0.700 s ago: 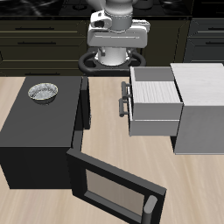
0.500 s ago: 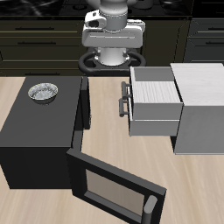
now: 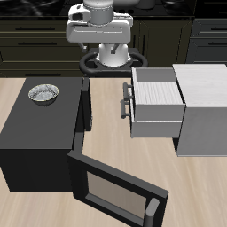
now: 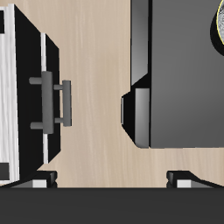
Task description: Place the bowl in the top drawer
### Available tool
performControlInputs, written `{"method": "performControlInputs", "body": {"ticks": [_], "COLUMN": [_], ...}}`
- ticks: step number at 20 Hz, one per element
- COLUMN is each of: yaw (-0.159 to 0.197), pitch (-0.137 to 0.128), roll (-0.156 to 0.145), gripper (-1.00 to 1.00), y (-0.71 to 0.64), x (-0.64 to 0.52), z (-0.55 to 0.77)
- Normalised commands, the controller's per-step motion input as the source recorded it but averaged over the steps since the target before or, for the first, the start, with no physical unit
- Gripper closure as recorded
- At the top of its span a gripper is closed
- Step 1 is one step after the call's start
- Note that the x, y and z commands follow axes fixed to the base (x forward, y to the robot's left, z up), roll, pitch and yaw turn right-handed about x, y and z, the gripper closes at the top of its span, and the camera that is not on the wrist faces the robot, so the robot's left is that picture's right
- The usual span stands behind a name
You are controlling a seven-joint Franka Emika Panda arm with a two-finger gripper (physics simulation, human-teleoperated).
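Swinging across above the table's back, the white robot arm (image 3: 99,27) now hangs nearer the microwave side; bowl untouched.

Its gripper (image 4: 112,178) is empty, jaws spread apart. The small round silver-grey metal bowl (image 3: 43,92) sits on the black microwave (image 3: 35,133), well apart from the pulled-out light grey top drawer (image 3: 158,108). Likely light, rigid and slick: pinching its thin rim looks safest.

White-grey rounded arm (image 3: 99,28), black ring base (image 3: 106,64)
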Motion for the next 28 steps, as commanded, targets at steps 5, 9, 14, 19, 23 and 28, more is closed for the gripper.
{"method": "performControlInputs", "body": {"ticks": [5,9,14,19,23,28], "yaw": [0.021,-0.003,-0.015,-0.004,0.005,-0.023], "pitch": [0.018,0.013,0.038,0.029,-0.011,0.01], "roll": [-0.009,-0.004,-0.002,-0.009,-0.031,-0.04], "gripper": [-1.0,-1.0,-1.0,-1.0,-1.0,-1.0], "y": [-0.26,-0.21,-0.21,-0.16,-0.21,-0.24], "x": [0.21,0.22,0.3,0.3,0.35,0.32], "z": [0.14,0.1,0.06,0.01,0.04,0.05]}}
